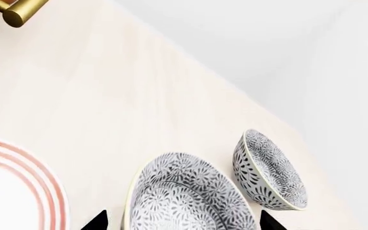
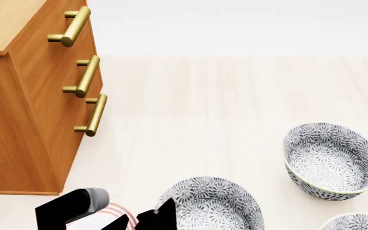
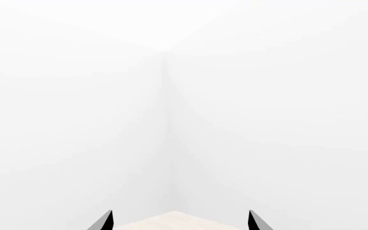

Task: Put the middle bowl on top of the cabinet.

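The middle bowl (image 1: pixel 184 194) (image 2: pixel 212 206), white with grey-black floral swirls, stands upright on the pale table near the bottom of the head view. My left gripper (image 1: pixel 183 214) (image 2: pixel 147 216) is open, and its dark fingertips show on either side of this bowl without touching it. To the far left rises the orange-brown cabinet (image 2: pixel 30 120) with three brass handles; one handle end (image 1: pixel 24 10) shows in the left wrist view. My right gripper (image 3: pixel 180 214) is open with nothing in it, faces a white wall corner, and is out of the head view.
A second alike bowl (image 2: pixel 331 160) (image 1: pixel 270 170) stands to the right, and a third (image 2: pixel 358 223) is cut off at the lower right corner. A flat white plate with red rings (image 1: pixel 11 191) (image 2: pixel 112 210) lies left of the middle bowl, under my left arm.
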Tool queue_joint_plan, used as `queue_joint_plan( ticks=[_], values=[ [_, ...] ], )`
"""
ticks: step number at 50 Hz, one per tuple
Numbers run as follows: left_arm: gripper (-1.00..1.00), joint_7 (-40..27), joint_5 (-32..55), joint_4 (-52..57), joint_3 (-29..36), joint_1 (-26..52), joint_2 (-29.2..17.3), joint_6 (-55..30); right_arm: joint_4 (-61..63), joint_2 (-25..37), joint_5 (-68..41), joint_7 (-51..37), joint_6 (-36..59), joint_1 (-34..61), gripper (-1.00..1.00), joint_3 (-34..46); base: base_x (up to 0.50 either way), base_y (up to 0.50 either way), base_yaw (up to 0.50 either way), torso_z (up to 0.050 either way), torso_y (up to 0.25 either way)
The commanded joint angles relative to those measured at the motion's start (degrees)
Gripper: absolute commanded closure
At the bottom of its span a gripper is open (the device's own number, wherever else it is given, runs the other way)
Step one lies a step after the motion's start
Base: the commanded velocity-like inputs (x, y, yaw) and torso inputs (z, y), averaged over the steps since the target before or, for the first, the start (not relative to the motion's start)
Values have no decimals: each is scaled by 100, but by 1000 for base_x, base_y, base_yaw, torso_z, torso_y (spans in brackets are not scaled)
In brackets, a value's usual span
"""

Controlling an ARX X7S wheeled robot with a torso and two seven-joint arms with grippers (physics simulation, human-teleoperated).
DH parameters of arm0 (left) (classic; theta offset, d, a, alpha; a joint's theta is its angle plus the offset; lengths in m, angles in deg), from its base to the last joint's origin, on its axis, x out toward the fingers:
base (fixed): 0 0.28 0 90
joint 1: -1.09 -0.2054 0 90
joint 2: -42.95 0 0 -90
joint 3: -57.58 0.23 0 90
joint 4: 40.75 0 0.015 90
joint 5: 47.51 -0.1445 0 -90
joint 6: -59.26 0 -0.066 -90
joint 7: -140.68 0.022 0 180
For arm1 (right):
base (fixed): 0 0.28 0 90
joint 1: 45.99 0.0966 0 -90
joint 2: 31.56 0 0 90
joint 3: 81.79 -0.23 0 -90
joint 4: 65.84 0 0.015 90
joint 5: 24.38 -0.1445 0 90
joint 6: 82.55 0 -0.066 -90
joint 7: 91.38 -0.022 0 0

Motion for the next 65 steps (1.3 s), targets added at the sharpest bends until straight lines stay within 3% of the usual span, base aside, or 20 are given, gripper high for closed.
queue_joint_plan(
  ticks=[1,65],
  values=[
    [-100,103,32,-217,71,-12,-6,80,14,-30,-9,27,-3,-4,-100,-25,0,0,0,0,0],
    [-100,416,36,-1133,560,141,17,330,22,-70,36,62,-52,-14,-100,-20,0,0,0,0,0]
  ],
)
